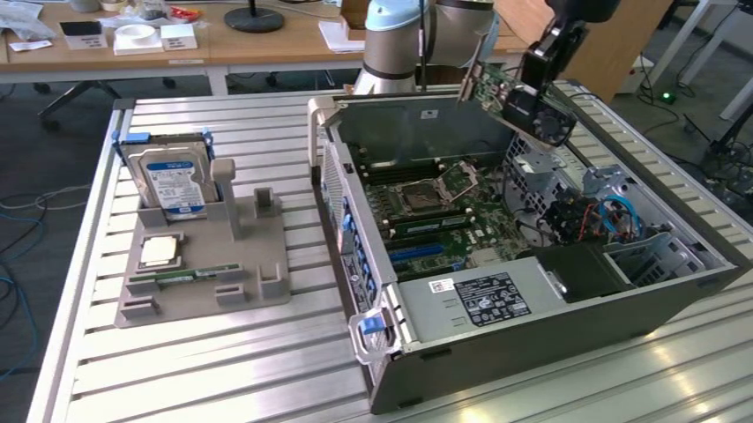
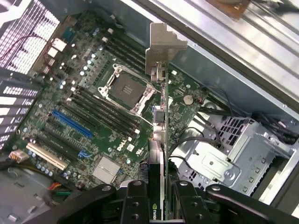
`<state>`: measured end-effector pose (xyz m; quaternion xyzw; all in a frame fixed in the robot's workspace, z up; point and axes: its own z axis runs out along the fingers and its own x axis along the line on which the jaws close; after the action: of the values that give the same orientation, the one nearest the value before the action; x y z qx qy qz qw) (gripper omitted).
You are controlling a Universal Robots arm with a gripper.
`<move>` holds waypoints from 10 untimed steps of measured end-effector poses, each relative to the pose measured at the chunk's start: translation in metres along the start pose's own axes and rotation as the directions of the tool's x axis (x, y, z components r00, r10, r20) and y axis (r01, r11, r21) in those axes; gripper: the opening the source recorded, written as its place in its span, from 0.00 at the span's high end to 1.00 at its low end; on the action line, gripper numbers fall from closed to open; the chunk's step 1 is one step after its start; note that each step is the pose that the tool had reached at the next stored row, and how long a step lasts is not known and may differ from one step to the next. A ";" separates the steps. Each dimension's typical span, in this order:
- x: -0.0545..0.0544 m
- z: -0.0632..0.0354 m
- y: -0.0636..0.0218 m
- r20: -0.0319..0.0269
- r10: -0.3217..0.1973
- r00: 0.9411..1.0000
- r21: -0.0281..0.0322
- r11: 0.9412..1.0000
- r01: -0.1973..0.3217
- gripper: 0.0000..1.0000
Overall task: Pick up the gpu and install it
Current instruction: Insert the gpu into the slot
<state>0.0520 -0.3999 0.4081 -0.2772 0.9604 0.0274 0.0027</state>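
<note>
From the wrist we meet the gpu (image 2: 161, 140) edge-on, so its broad faces are hidden and the silvery end bracket (image 2: 163, 44) is the one part turned plainly to us. The gripper (image 2: 161, 203) is cut off by the frame edge, yet we see its black fingers (image 2: 135, 200) pressing the card from both sides, jaws part closed and clamped on it. Beneath lie the motherboard (image 2: 88, 116), its processor socket (image 2: 126, 88) and a blue slot (image 2: 72, 123). The exterior view adds the rest: the card hangs tilted in the air over the far rim of the open computer case (image 1: 530, 322), black fan (image 1: 551, 119) showing, clear of the board, while a hard drive (image 1: 171, 181) stands in a grey holder (image 1: 264, 286) at the exterior view's left.
</note>
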 end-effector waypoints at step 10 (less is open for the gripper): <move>0.000 0.0005 0.0000 -0.006 -0.129 0.992 -0.003 0.992 0.129 0.74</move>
<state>0.0520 -0.3999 0.4076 -0.3388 0.9405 0.0274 0.0009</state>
